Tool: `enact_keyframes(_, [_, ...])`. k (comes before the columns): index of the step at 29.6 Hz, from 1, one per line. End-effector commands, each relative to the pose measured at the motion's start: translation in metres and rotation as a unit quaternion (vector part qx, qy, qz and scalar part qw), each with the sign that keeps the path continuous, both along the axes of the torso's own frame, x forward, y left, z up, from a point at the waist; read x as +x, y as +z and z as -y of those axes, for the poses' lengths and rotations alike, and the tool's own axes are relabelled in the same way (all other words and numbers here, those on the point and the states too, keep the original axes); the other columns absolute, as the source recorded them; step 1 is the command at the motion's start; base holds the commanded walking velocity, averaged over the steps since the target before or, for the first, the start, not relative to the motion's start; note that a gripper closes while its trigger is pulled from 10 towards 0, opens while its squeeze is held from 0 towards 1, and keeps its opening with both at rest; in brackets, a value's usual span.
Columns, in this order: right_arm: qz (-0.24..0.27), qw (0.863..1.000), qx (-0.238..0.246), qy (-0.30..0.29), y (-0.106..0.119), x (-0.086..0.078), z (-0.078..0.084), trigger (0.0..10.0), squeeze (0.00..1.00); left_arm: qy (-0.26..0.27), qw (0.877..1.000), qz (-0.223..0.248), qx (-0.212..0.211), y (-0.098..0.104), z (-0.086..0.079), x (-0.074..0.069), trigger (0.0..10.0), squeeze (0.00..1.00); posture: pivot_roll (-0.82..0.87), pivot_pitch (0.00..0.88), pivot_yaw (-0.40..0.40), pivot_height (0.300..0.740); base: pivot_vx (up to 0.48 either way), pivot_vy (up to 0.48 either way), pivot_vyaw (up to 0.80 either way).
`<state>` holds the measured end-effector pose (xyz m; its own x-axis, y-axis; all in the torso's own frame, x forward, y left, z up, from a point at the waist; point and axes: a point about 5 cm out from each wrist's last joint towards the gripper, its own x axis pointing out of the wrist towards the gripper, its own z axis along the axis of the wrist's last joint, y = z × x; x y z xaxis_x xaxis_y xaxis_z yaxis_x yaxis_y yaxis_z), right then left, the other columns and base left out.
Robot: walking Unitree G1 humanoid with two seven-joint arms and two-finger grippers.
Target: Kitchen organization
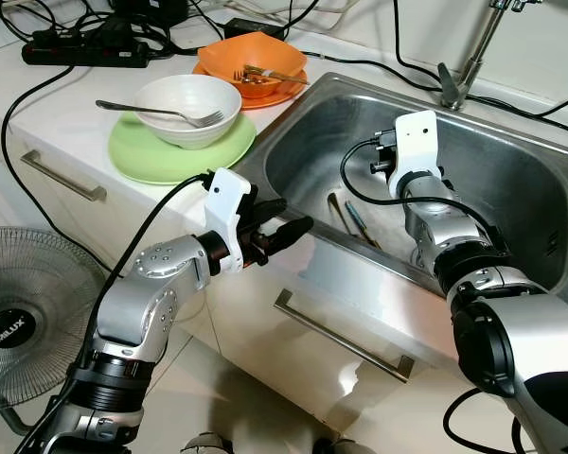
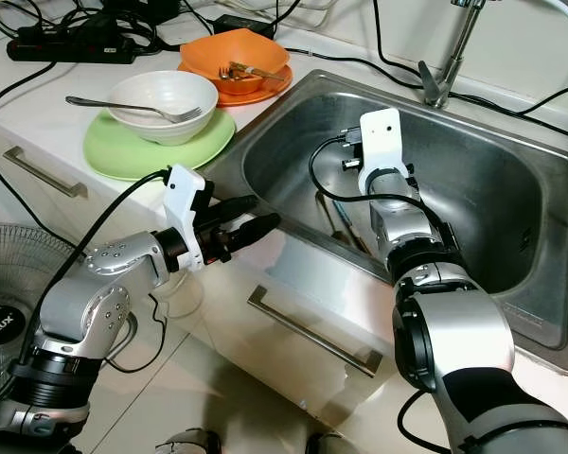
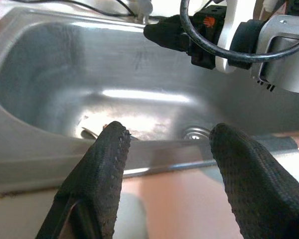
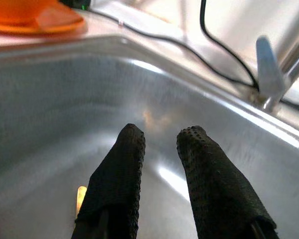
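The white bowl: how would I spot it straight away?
Start at the steel sink and look to the counter on the robot's left. The white bowl sits on a green plate, a fork across it; its orange neighbour sits farther back on an orange plate.

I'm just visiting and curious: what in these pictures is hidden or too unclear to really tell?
- Utensils in the sink: the sink's front rim covers part of them in the head views, so their kind and number are unclear.
- Right tool: in the head views its own wrist hides the fingers.
- Faucet: its top is cut off by the picture edge.
- Fan: cut off at the left edge.
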<state>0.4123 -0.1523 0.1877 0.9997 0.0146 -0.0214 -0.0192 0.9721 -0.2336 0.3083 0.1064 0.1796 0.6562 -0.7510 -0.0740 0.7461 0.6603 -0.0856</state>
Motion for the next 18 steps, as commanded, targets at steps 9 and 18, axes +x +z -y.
enact_keyframes(9, [0.181, 0.974, 0.083, 0.11, 0.051, -0.007, -0.021, 10.0, 0.0, 0.134, 0.982, 0.126, -0.038, 0.034, -0.008, 0.016, 10.0, 0.0, 0.13, 0.093, -0.021, 0.74, 0.0, 0.0, 0.0])
enact_keyframes(18, [0.155, 0.973, 0.118, 0.12, -0.007, -0.033, -0.028, 10.0, 0.0, 0.253, 0.941, 0.222, -0.032, 0.049, -0.029, 0.021, 10.0, 0.0, 0.13, 0.087, -0.024, 0.74, 0.0, 0.0, 0.0])
